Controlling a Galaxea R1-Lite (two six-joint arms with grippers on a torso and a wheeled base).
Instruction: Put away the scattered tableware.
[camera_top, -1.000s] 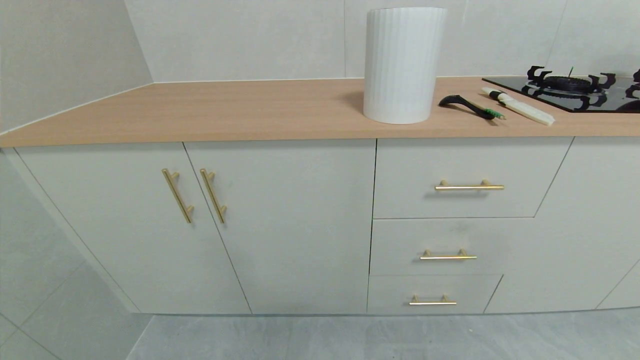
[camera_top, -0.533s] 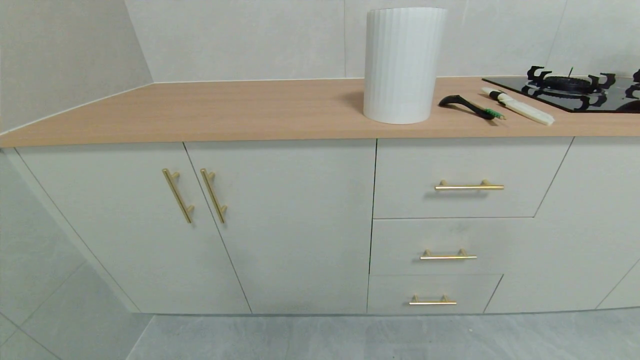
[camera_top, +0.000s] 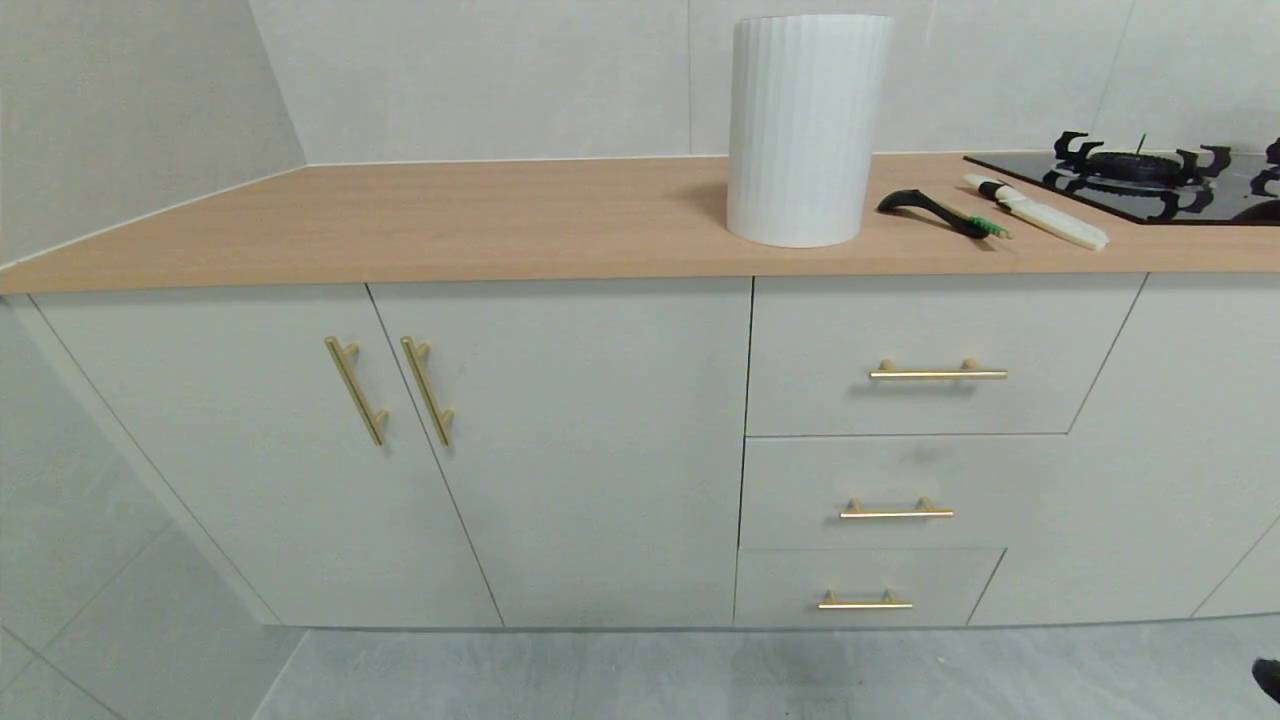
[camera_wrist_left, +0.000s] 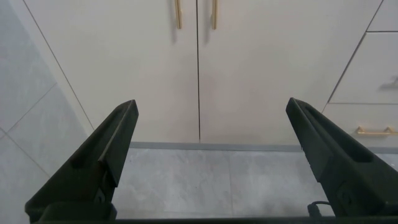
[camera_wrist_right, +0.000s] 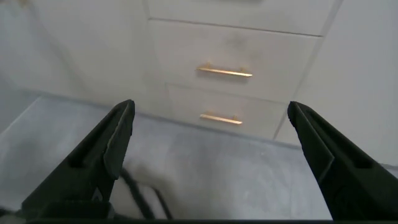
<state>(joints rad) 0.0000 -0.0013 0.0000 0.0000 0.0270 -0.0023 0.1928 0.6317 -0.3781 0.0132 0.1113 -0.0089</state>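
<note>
On the wooden countertop (camera_top: 450, 215) a black spoon (camera_top: 930, 210) with a green tip lies right of a tall white ribbed container (camera_top: 808, 130). A long white utensil (camera_top: 1040, 212) with a black band lies beside the spoon, near the stove. My left gripper (camera_wrist_left: 211, 109) is open and holds nothing, low in front of the double cabinet doors (camera_wrist_left: 199, 62). My right gripper (camera_wrist_right: 211, 107) is open too and holds nothing, low over the floor facing the lower drawers (camera_wrist_right: 225, 72).
A black gas stove (camera_top: 1140, 180) sits at the counter's right end. Below the counter are two doors with gold handles (camera_top: 390, 390) and three stacked drawers, the top one (camera_top: 938, 374) under the container. The left stretch of the counter is bare. Grey tiled floor (camera_top: 700, 680) lies in front.
A small dark shape has come into the head view at the bottom right edge. The tableware and container have not moved.
</note>
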